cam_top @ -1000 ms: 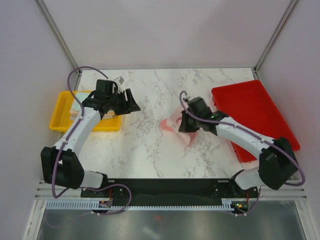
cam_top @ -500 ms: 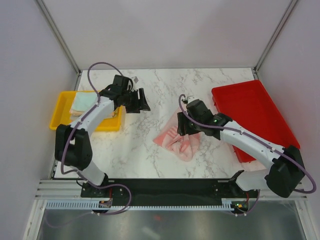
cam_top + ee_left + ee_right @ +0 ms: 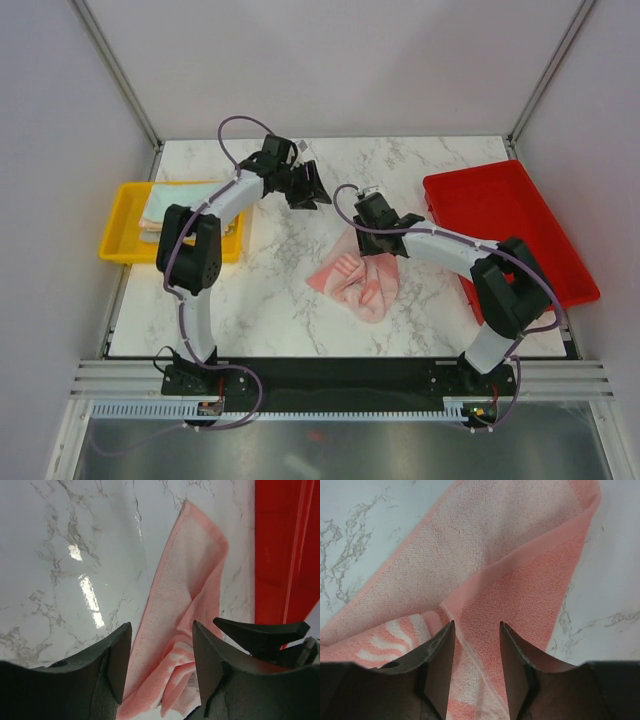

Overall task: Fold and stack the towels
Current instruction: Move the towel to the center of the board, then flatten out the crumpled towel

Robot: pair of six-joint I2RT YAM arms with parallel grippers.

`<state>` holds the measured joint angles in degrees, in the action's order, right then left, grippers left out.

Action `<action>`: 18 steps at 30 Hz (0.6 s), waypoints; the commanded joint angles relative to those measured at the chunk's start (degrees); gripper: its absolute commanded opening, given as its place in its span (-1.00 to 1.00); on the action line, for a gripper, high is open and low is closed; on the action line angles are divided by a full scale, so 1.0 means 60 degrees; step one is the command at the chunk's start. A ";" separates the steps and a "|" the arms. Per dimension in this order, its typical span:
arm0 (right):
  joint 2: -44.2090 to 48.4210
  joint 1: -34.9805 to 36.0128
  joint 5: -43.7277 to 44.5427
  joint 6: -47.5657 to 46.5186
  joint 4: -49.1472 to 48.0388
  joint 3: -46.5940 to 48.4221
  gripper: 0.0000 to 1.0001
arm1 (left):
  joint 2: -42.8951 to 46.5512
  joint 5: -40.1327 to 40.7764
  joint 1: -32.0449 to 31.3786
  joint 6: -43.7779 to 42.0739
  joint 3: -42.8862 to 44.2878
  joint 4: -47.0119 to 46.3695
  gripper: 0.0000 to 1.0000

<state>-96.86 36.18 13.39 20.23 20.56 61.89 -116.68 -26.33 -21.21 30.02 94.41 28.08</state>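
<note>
A pink towel (image 3: 352, 283) with a white-striped patch lies crumpled and partly unfolded on the marble table (image 3: 270, 290), a little right of centre. My right gripper (image 3: 381, 246) hovers over its far right edge, open, with bare cloth (image 3: 520, 585) under the gap and nothing pinched (image 3: 476, 623). My left gripper (image 3: 308, 192) reaches over the far middle of the table, open and empty (image 3: 161, 625). In the left wrist view the same towel (image 3: 180, 580) lies below and ahead. More towels (image 3: 163, 208), pale and mint, lie in the yellow bin.
The yellow bin (image 3: 118, 238) sits at the left edge. A red tray (image 3: 500, 215) stands at the right, also showing in the left wrist view (image 3: 280, 545). A finger of the right gripper (image 3: 260, 630) pokes into the left wrist view.
The right gripper let go of the pink towel, which dropped and spread on the table. The left arm swung from the yellow bin across to the far middle.
</note>
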 commanded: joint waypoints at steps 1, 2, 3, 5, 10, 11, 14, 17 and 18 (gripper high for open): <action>0.0045 0.0136 0.0083 -0.0235 -0.1167 -0.0016 0.00 | 0.0417 -0.1091 -0.0360 0.1322 -0.1503 -0.0852 0.17; 0.0016 0.0209 0.0083 -0.0338 -0.1301 -0.0263 0.02 | 0.0810 -0.1047 -0.0463 0.1470 -0.1990 -0.1175 0.17; -0.0028 0.0224 0.0083 -0.0412 -0.1433 -0.0338 0.04 | 0.1003 -0.1032 -0.0667 0.1645 -0.2430 -0.1454 0.16; -0.0218 0.0268 0.0127 -0.0558 -0.1653 -0.0412 0.04 | 0.1427 -0.0915 -0.0814 0.2144 -0.3442 -0.1997 0.13; -0.0395 0.0327 0.0683 -0.0837 -0.1552 -0.0412 0.02 | 0.2015 -0.0637 -0.1152 0.2511 -0.4790 -0.2467 0.06; -0.0337 0.0341 0.0785 -0.0881 -0.1537 -0.0528 0.02 | 0.2103 -0.0622 -0.1196 0.2511 -0.4923 -0.2482 0.05; -0.0161 0.0327 0.0816 -0.0969 -0.1639 -0.0719 -0.03 | 0.2571 -0.0447 -0.1415 0.2511 -0.5451 -0.2526 -0.03; -0.0234 0.0327 0.0786 -0.0926 -0.1653 -0.0778 -0.27 | 0.3054 -0.0199 -0.1650 0.2526 -0.5992 -0.2526 -0.30; -0.0234 0.0341 0.0743 -0.0867 -0.1726 -0.0837 -0.34 | 0.3172 -0.0139 -0.1737 0.2526 -0.6124 -0.2569 -0.37</action>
<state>-99.07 38.09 16.62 15.29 12.53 57.54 -101.58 -29.06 -30.11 43.11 60.01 15.51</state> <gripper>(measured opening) 0.362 0.349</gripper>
